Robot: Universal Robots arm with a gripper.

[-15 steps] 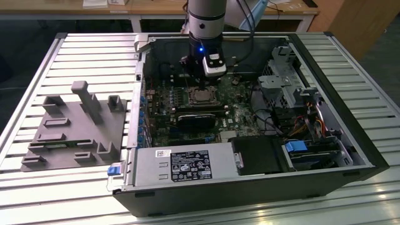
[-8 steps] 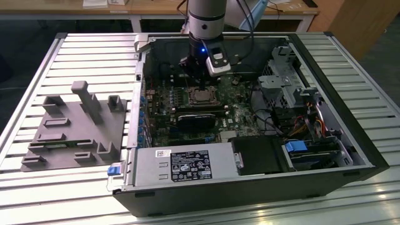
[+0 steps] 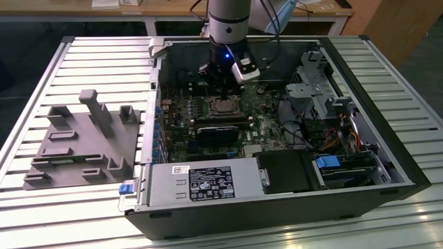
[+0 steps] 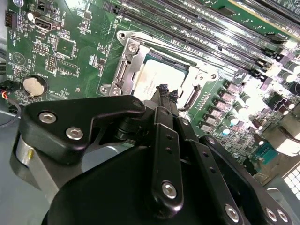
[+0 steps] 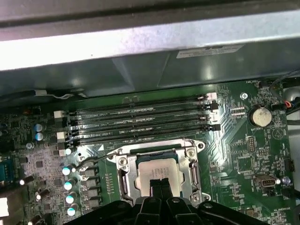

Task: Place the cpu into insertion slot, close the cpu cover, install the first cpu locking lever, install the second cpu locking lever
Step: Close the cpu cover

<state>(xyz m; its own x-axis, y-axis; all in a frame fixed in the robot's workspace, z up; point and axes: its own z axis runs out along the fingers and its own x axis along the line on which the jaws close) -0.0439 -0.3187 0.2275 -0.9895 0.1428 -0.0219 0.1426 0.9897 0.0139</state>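
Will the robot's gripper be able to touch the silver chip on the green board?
Probably yes. The gripper hangs close over the cpu, nothing lies between them, and the computer case is open on the side the arm comes in from.

The cpu (image 5: pixel 157 169) — a flat square chip with a dull silver-tan top — lies level in the insertion slot (image 5: pixel 157 153), whose dark edge shows along one side of it, set into the green circuit board (image 5: pixel 243 140). The cpu cover (image 5: pixel 126 178), a thin silver-grey metal frame, lies flat down around the chip, its square cut-out leaving the metal top bare.
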